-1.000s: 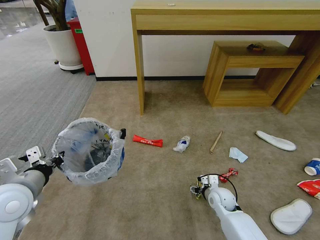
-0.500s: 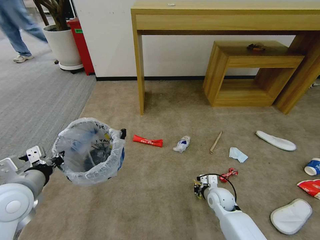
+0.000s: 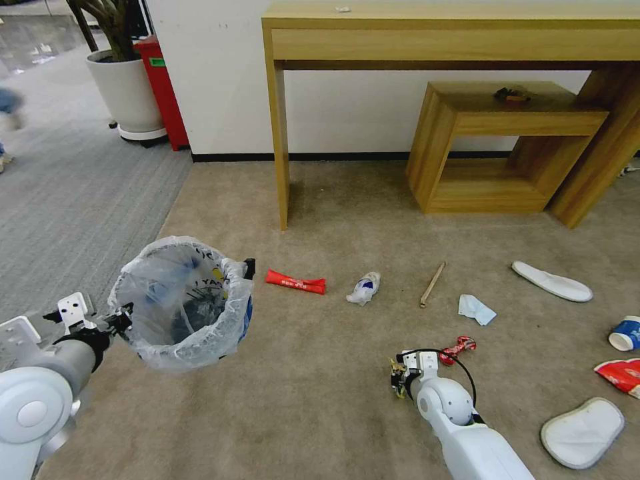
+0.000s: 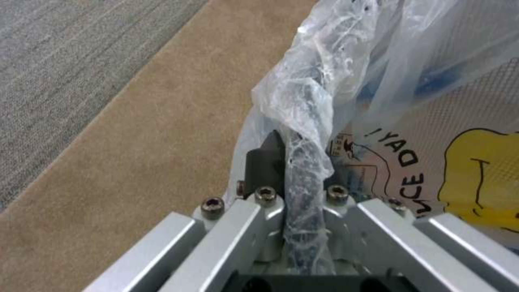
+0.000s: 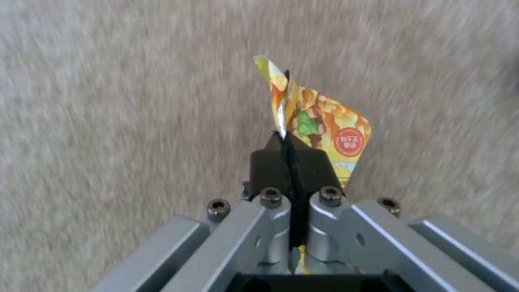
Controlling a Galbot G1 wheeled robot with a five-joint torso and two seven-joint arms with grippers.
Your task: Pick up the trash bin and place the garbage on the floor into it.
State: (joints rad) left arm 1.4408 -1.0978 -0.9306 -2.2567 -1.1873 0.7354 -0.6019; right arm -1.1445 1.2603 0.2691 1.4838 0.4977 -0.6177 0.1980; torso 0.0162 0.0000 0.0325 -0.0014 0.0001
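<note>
My left gripper [image 3: 123, 313] is shut on the rim of the trash bin [image 3: 183, 303], which hangs above the floor [image 3: 320, 400] at the left. The left wrist view shows that gripper [image 4: 292, 158] pinching the bag-covered rim of the bin [image 4: 432, 121]. My right gripper [image 3: 398, 380], low over the carpet, is shut on a yellow-orange snack wrapper [image 5: 319, 129]. Garbage lies ahead: a red wrapper [image 3: 295, 282], a small bottle [image 3: 364, 288], a stick [image 3: 433, 284], a tissue [image 3: 475, 309], a crushed red can [image 3: 459, 347], two white slippers [image 3: 551, 281] [image 3: 582, 432] and a blue cup [image 3: 625, 333].
A wooden desk [image 3: 453, 33] stands against the far wall with a low wooden shelf [image 3: 500, 147] under it. A white plant pot [image 3: 127, 93] and a red box [image 3: 162, 87] sit at the back left, beside grey ribbed carpet [image 3: 67, 187].
The bin and my left gripper have shifted slightly right. My right gripper has stayed about where it was and closed on the wrapper.
</note>
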